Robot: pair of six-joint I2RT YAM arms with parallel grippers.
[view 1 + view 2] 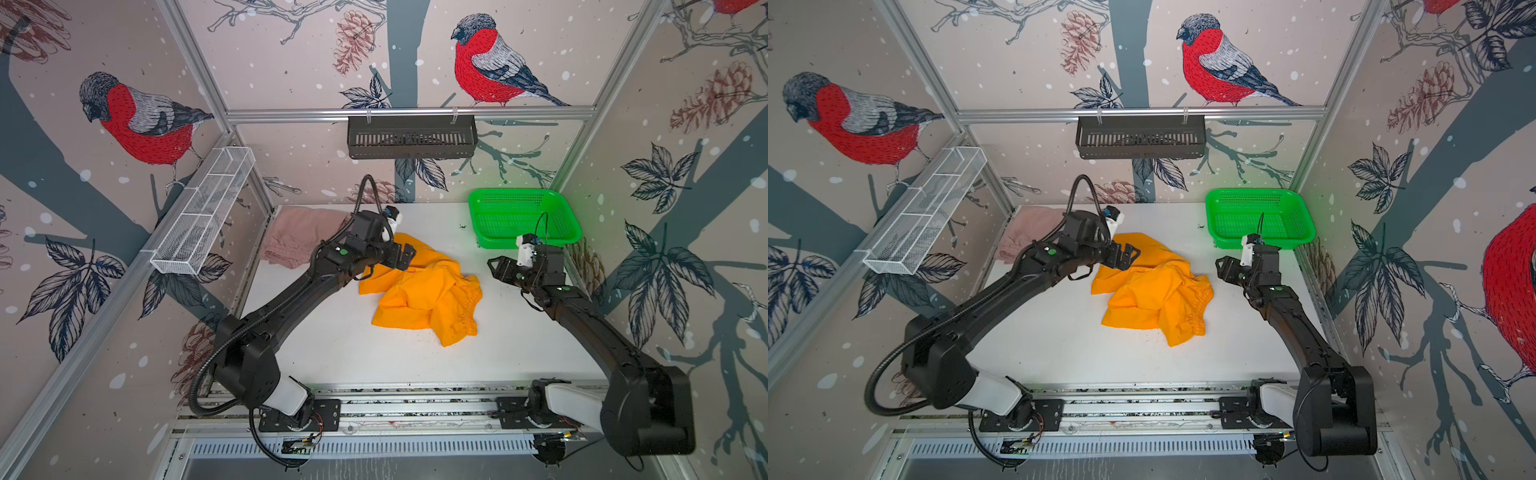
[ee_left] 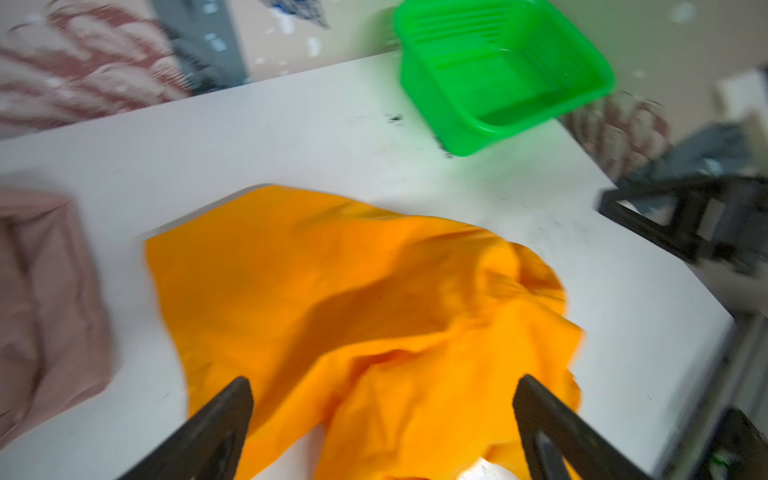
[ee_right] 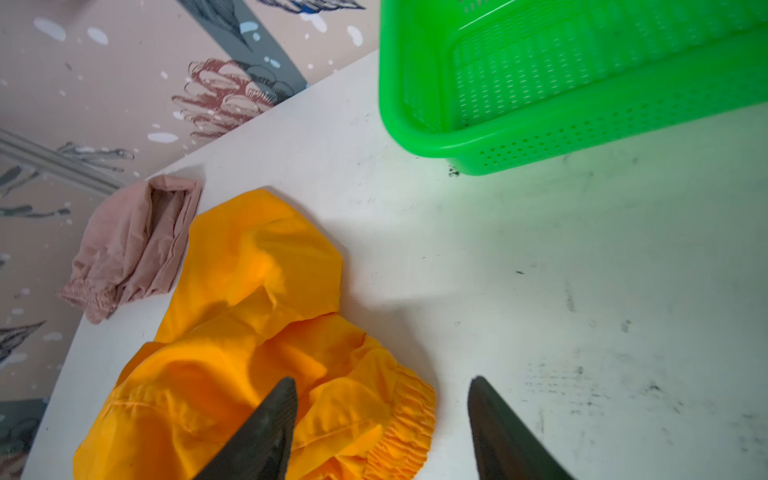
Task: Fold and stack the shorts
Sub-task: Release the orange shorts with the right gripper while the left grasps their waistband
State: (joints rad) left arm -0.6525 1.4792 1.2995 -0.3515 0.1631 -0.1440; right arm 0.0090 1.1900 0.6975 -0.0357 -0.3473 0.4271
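on the white table (image 1: 353, 353), near its middle, the orange shorts (image 1: 424, 286) are lying in a crumpled heap. the thin, smooth cloth is bunching into soft folds, and the gathered elastic waistband is puckering along the edge nearest the right arm. the pink shorts (image 1: 291, 237) are resting at the far left corner, a dull, finely creased cloth folded into a rough block; the left arm is partly hiding them in both top views. the two pairs are lying just beside each other, and whether they are touching cannot be told. the left gripper (image 1: 405, 255) is hovering over the far edge of the orange cloth with its black pointed fingers spread wide, clamping nothing. the right gripper (image 1: 496, 266) is hanging just off the waistband side, its fingers apart and empty. a green plastic mesh basket (image 1: 513, 191) with rounded corners is sitting at the far right corner. a black slotted rack (image 1: 411, 137) and a white wire shelf (image 1: 203, 212) are hanging on the bird-patterned walls.
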